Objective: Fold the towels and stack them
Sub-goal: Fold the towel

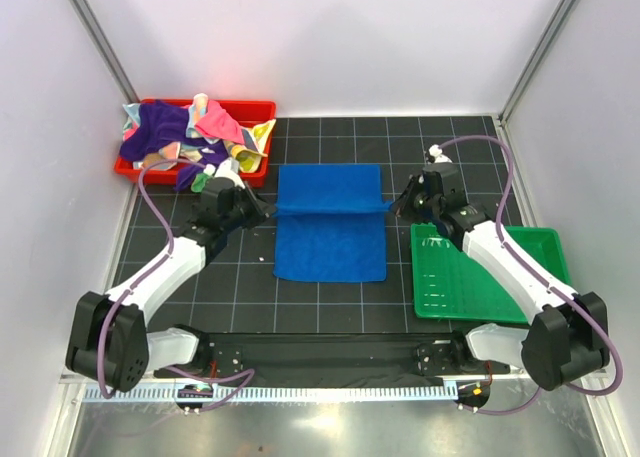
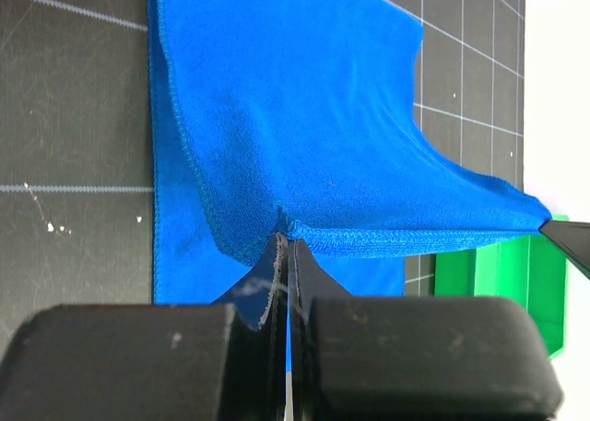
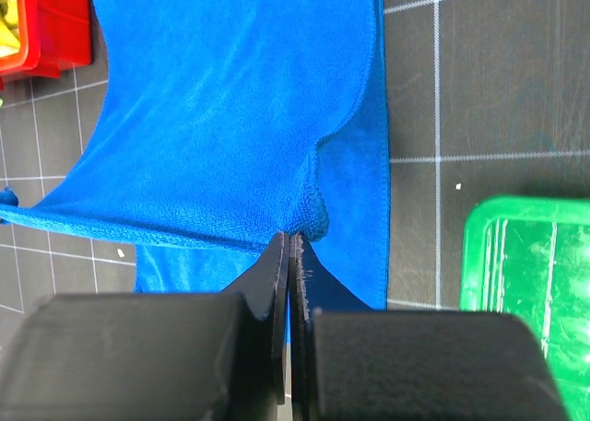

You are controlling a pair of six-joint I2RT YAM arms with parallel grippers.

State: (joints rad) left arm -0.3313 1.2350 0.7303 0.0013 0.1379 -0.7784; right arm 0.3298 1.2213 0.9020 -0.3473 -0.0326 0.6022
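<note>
A royal blue towel (image 1: pixel 330 227) lies spread on the black grid mat in the middle. One of its edges is lifted and stretched taut between the two grippers, above the layer lying flat. My left gripper (image 1: pixel 268 210) is shut on the towel's left corner (image 2: pixel 293 226). My right gripper (image 1: pixel 396 207) is shut on the right corner (image 3: pixel 309 220). In the left wrist view the blue towel (image 2: pixel 304 117) fans away from my left gripper (image 2: pixel 288 239). The right wrist view shows the same blue towel (image 3: pixel 221 117) ahead of my right gripper (image 3: pixel 289 239). More towels, purple (image 1: pixel 165 125) and pink (image 1: pixel 216 122), are heaped at the back left.
The heap sits in a red tray (image 1: pixel 258 109) at the back left corner. A green tray (image 1: pixel 485 277) lies to the right of the blue towel, under the right arm. White walls close in on the left, back and right.
</note>
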